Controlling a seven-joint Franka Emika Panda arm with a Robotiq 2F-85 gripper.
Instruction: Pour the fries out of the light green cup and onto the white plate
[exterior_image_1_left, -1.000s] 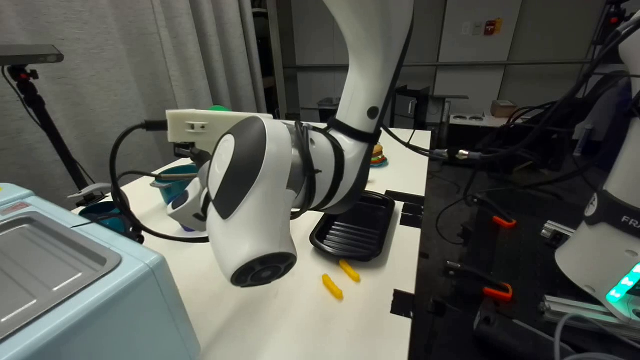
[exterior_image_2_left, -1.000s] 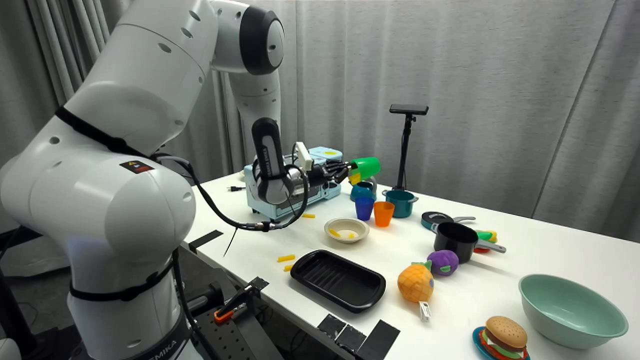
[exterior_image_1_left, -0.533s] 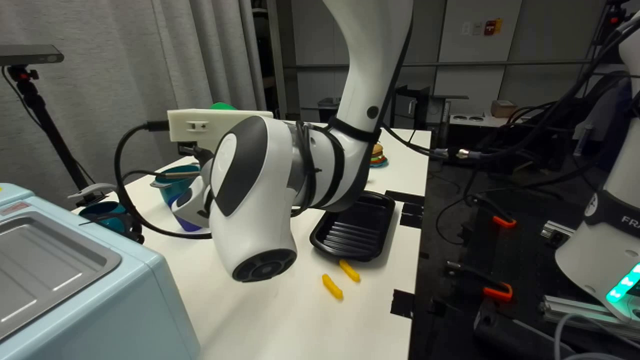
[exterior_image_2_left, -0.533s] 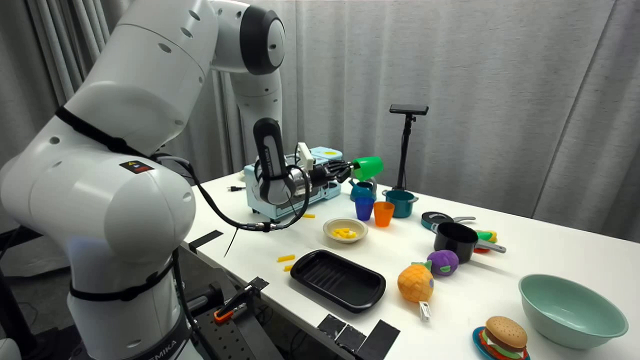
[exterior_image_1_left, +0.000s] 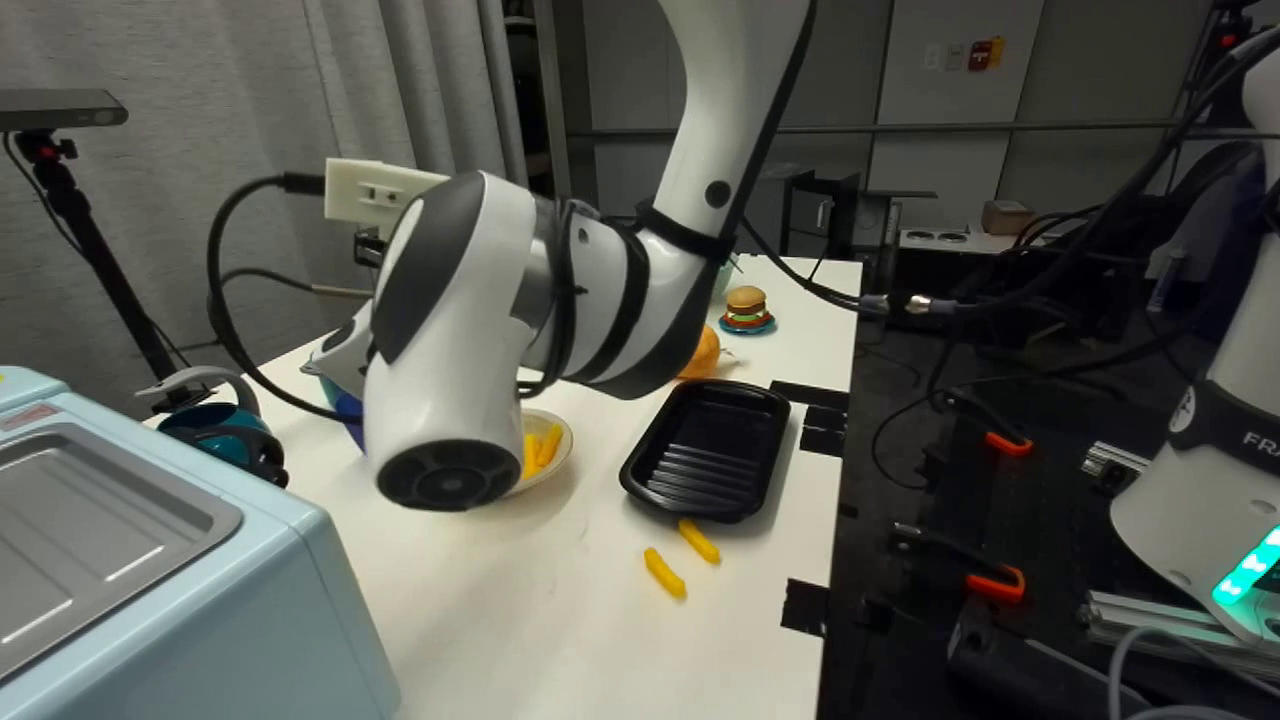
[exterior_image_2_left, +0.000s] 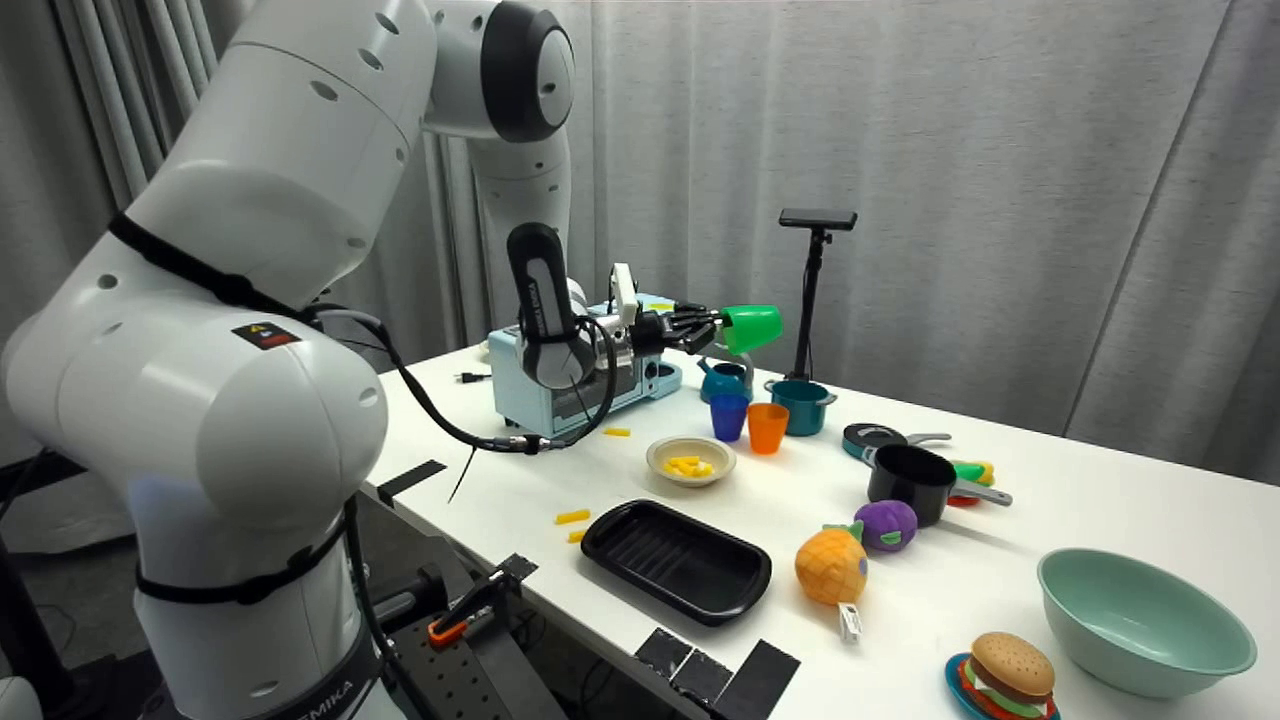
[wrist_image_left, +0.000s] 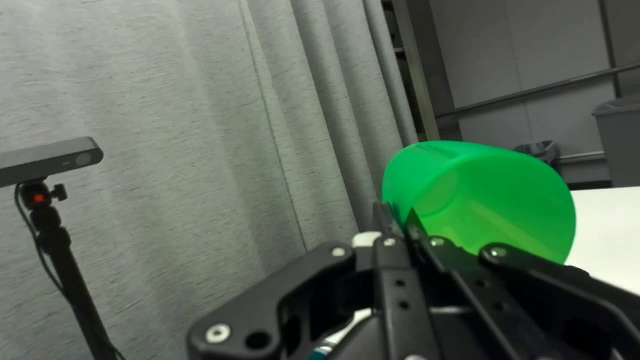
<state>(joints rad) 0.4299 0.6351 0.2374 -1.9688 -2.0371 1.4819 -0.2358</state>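
Observation:
The light green cup (exterior_image_2_left: 755, 328) is held in the air on its side, mouth toward the arm. In the wrist view I see into the cup (wrist_image_left: 505, 200); a paler streak shows inside, but no clear fries. My gripper (wrist_image_left: 400, 217) is shut on its wall near the rim; it also shows in an exterior view (exterior_image_2_left: 716, 322). The white plate (exterior_image_2_left: 692, 482) stands on the table below, nearer the robot; the arm half covers the plate (exterior_image_1_left: 566, 460) in an exterior view. Several fries (exterior_image_2_left: 686, 466) lie in it. Loose fries (exterior_image_1_left: 665, 573) lie on the table near the black tray.
The black ridged tray (exterior_image_2_left: 675, 562) lies in front of the plate. A blue cup (exterior_image_2_left: 729, 416), an orange cup (exterior_image_2_left: 767, 428), a teal kettle (exterior_image_2_left: 724, 382) and a teal pot (exterior_image_2_left: 802, 406) stand behind it. A light blue toaster oven (exterior_image_1_left: 300, 600) is beside the arm.
Fries at the cup's mouth have dropped, and the plate holds more of them than a second ago. The gripper has risen with the cup and moved away from above the plate.

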